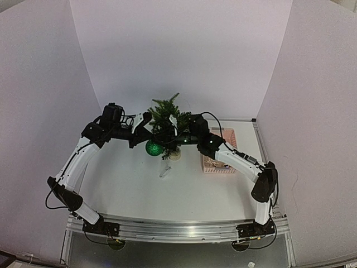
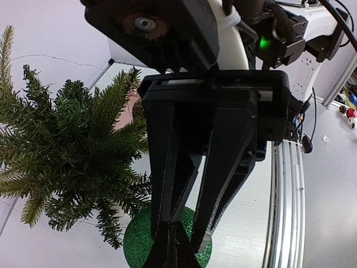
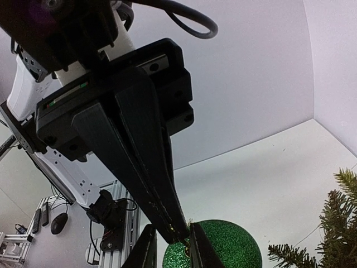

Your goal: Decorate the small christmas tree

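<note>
White walls close in a white table (image 1: 128, 190) on three sides. From above, the small christmas tree (image 1: 165, 114) stands upright near the middle of the table's back edge, with a pink basket (image 1: 219, 162) just beside it toward the right edge. A green glitter ball (image 1: 154, 148) hangs against the tree's lower left branches, and the left gripper (image 1: 149, 135) and right gripper (image 1: 166, 139) meet just above it. In the left wrist view, the left gripper (image 2: 174, 234) is closed, its tips together over the ball (image 2: 136, 245), with the tree (image 2: 72, 145) to the left; whether they pinch anything is unclear. In the right wrist view, the right gripper (image 3: 177, 226) reaches the top of the ball (image 3: 228, 245); its fingers overlap in this view, so I cannot tell its opening.
</note>
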Tool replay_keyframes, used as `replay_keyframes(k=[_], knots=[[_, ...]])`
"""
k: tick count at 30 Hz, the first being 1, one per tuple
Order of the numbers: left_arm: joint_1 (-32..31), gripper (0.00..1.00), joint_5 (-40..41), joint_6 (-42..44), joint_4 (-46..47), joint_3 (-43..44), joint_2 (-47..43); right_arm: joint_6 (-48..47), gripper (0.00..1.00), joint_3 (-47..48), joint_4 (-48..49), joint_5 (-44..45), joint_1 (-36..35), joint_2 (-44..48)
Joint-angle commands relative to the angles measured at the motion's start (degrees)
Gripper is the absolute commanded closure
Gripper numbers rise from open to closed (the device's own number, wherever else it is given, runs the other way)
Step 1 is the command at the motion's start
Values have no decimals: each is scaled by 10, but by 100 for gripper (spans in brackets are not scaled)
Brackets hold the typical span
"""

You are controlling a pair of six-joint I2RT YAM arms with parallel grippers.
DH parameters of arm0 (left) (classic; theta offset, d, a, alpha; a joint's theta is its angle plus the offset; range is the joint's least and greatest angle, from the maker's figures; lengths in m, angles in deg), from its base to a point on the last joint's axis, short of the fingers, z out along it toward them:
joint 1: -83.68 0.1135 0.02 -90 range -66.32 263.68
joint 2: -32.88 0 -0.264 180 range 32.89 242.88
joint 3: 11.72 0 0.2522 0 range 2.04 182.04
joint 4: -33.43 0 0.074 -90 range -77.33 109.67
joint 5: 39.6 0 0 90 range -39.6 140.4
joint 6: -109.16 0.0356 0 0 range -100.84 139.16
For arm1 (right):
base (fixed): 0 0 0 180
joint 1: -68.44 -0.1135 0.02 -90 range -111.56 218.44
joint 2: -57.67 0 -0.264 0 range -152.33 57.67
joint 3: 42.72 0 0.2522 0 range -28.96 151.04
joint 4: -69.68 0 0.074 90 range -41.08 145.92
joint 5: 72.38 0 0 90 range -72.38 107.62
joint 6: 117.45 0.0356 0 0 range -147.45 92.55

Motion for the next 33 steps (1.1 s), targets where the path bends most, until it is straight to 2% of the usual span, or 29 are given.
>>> replay_keyframes(k=[1, 14, 27, 33], knots=[[-2, 100, -7, -6, 8, 29, 0, 8, 82, 16, 26, -20, -2, -9], [-2, 100, -5, 1, 8, 44, 7, 5, 65, -12, 26, -13, -2, 8], [-2, 100, -8, 1, 2, 33, 2, 9, 100, -4, 27, -1, -2, 4], [-2, 100, 10, 0, -8, 29, -4, 24, 100, -28, 26, 43, 4, 19]])
